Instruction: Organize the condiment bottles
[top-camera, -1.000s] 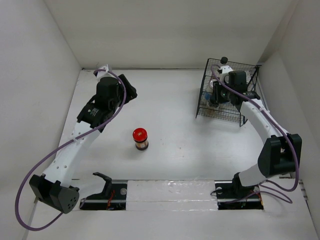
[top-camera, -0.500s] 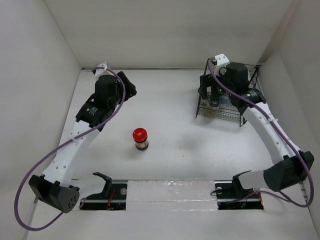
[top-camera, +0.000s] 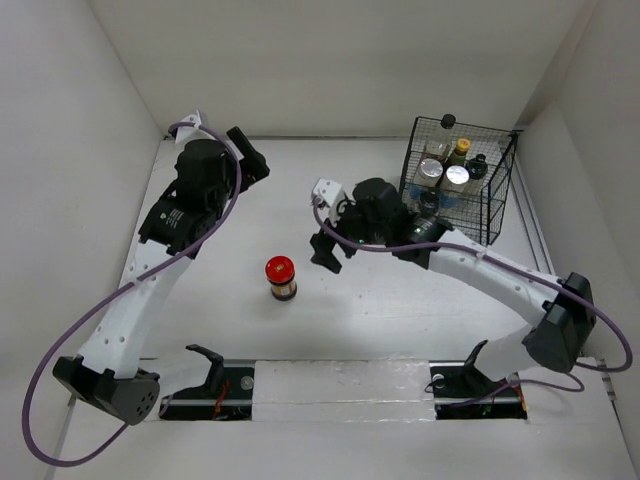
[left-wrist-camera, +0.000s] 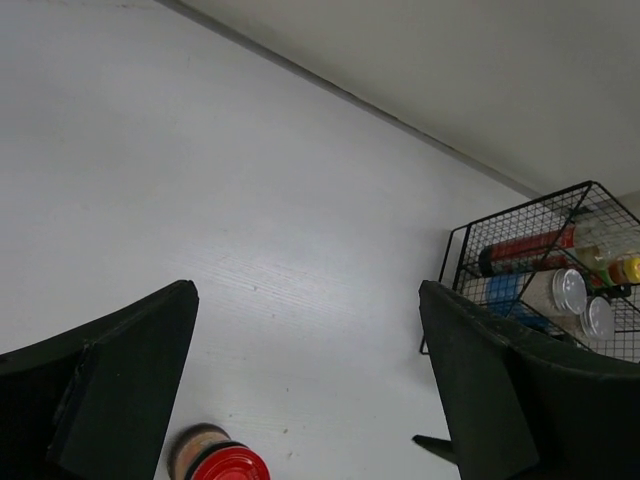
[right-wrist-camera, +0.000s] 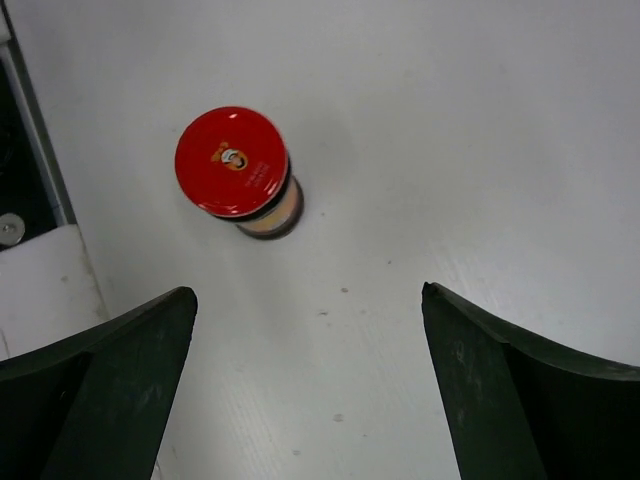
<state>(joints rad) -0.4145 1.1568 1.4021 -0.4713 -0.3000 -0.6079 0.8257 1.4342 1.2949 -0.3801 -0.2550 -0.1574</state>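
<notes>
A red-lidded jar (top-camera: 281, 278) stands alone on the white table, left of centre; it also shows in the right wrist view as the jar (right-wrist-camera: 238, 172) and at the bottom edge of the left wrist view as the jar (left-wrist-camera: 218, 462). The other condiment bottles (top-camera: 446, 172) stand in the black wire basket (top-camera: 494, 222) at the back right, two silver-topped shakers (left-wrist-camera: 583, 303) among them. My right gripper (top-camera: 325, 237) hovers open just right of the jar, nothing between its fingers (right-wrist-camera: 120, 370). Far back on the left, my left gripper (top-camera: 251, 155) is open and empty, with wide-spread fingers (left-wrist-camera: 115, 380).
White walls enclose the table on the left, back and right. The arm bases and a strip of rail (top-camera: 340, 385) run along the near edge. The basket sits close to the right wall (top-camera: 590, 150).
My right arm left the basket and swung left to the table's middle, near the jar, with its gripper now open. The left gripper opened wider and shifted slightly back.
</notes>
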